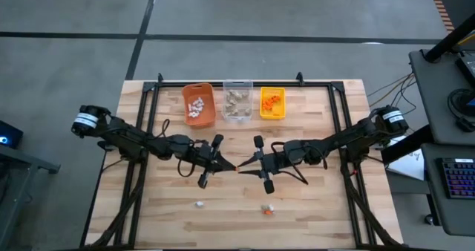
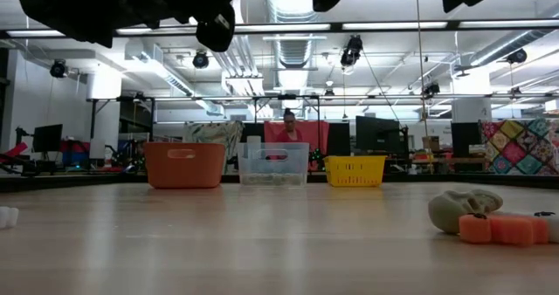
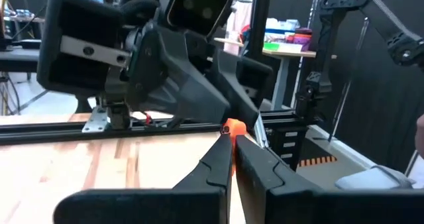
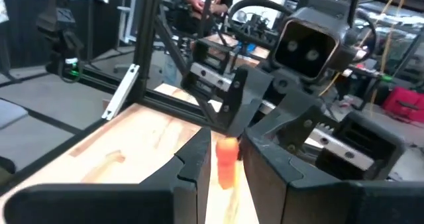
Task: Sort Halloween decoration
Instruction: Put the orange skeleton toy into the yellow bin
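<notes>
The two grippers meet tip to tip above the middle of the table (image 1: 171,221). The left gripper (image 1: 231,166) has its fingers clenched on a small orange trinket (image 3: 233,126), pinched right at the fingertips. The right gripper (image 1: 243,166) faces it, and the same orange piece sits between its parted fingers (image 4: 192,161); whether those fingers actually press on it cannot be told.

Along the far edge stand three bins in a row, close together: the orange bin (image 1: 199,105) at left with white pieces, the clear bin (image 1: 237,101) in the middle with grey-tan pieces, and the yellow bin (image 1: 272,103) at right with orange pieces. A strip of bare wood lies between the bins and the grippers.

Toward the near edge, well apart from both grippers, a white trinket (image 1: 199,203) lies left of centre, and an orange and pale cluster (image 1: 267,209) lies right of centre. In the low view that cluster shows as a grey-tan skull shape (image 2: 463,209) touching an orange piece (image 2: 498,229).

Black frame rails (image 1: 152,117) run along the left, right and far sides of the table, under both arms. A person (image 2: 287,125) stands in the room beyond the bins.
</notes>
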{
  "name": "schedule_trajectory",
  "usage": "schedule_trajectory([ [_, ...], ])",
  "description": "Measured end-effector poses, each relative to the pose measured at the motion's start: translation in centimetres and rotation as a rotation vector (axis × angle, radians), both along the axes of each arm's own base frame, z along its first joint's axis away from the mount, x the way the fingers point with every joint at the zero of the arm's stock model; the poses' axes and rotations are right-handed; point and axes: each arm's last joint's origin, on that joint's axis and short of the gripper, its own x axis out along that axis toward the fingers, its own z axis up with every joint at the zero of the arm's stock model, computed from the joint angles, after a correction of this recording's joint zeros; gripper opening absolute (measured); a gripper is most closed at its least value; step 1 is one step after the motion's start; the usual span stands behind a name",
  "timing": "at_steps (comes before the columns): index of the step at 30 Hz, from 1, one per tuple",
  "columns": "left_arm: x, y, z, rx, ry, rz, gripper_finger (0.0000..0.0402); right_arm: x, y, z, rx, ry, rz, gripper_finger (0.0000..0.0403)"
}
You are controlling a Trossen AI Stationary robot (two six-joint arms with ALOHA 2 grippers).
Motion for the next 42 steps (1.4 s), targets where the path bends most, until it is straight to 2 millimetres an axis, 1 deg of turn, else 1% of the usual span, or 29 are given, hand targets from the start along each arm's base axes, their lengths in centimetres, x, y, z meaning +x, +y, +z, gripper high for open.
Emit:
schedule_trajectory([
  [6, 0.0, 0.0, 0.0, 0.002, 0.003, 0.012, 0.0001, 0.0, -0.2, -0.2, -0.024, 0.013, -0.059, 0.008],
  [15, 0.0, 0.1, 0.0, 0.003, 0.003, 0.034, 0.0, 0.5, -0.4, -1.0, -0.03, 0.038, -0.08, 0.0077],
  [18, 0.0, 0.1, 0.0, 0.003, 0.002, 0.036, 0.0, 0.6, -0.6, -1.1, -0.017, 0.035, -0.086, 0.006],
  [21, 0.0, 0.1, 0.0, 0.002, 0.001, 0.045, 0.0, 0.7, -1.1, -1.2, 0.019, 0.044, -0.099, 0.0024],
  [25, -0.1, 0.2, 0.0, 0.003, 0.004, 0.047, 0.0, 0.7, -1.3, -1.2, 0.028, 0.055, -0.108, 0.0014],
  [28, -0.3, 0.5, 0.4, 0.004, 0.013, 0.059, 0.0, 0.4, -1.8, -0.8, 0.084, 0.085, -0.142, 0.0011],
  [31, -0.8, 0.8, 0.8, 0.017, 0.045, 0.07, 0.0, -0.2, -2.6, -0.5, 0.178, 0.157, -0.244, 0.0007],
  [34, -1.4, 1.4, 1.3, 0.048, 0.073, 0.106, 0.0, -1.1, -2.9, -0.7, 0.249, 0.27, -0.327, 0.0006],
  [38, -2.3, 2.0, 2.3, 0.079, 0.09, 0.157, 0.0, -2.4, -3.9, -1.9, 0.304, 0.47, -0.461, 0.0007],
  [42, -3.2, 2.7, 3.1, 0.082, 0.112, 0.231, 0.0, -3.6, -6.0, -3.4, 0.343, 0.647, -0.638, 0.0007],
])
